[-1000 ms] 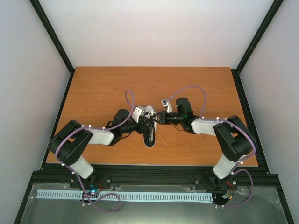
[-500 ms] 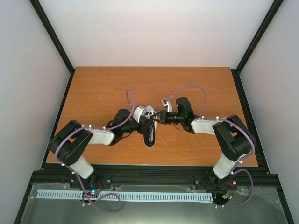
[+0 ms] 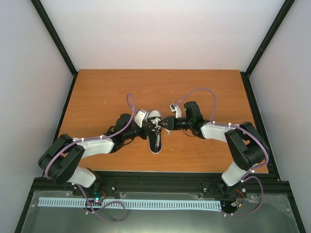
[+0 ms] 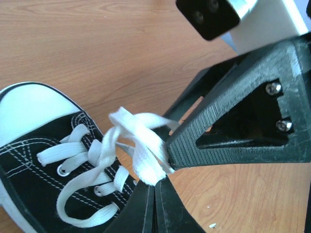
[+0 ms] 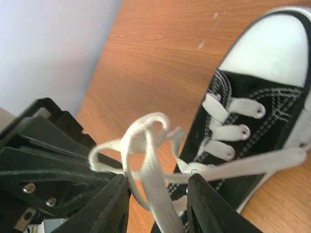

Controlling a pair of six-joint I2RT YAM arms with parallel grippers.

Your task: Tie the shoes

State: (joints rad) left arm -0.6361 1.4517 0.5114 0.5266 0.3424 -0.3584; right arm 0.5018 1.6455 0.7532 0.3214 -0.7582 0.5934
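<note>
One small black sneaker (image 3: 156, 143) with a white toe cap (image 4: 29, 109) lies mid-table, its toe pointing away from the arms. Both grippers meet over its laces. My left gripper (image 4: 154, 187) is shut, pinching a fold of white lace (image 4: 141, 155) at its tip; from above it sits at the shoe's left side (image 3: 153, 127). My right gripper (image 5: 156, 178) is open, with a loose loop of lace (image 5: 146, 138) passing between its fingers (image 5: 206, 204) without being pinched. In the top view it reaches in from the right (image 3: 166, 124). The shoe (image 5: 257, 111) lies just beyond the loop.
The wooden table (image 3: 97, 97) is fenced by black frame posts (image 3: 53, 36) and white walls on three sides. In the left wrist view the right gripper's ribbed finger (image 4: 228, 126) stands close beside my left jaws. A perforated rail (image 3: 126, 204) runs along the near edge.
My left gripper closed on the lace and its arm shifted. My right gripper, shut a moment ago, has opened its jaws around the lace loop.
</note>
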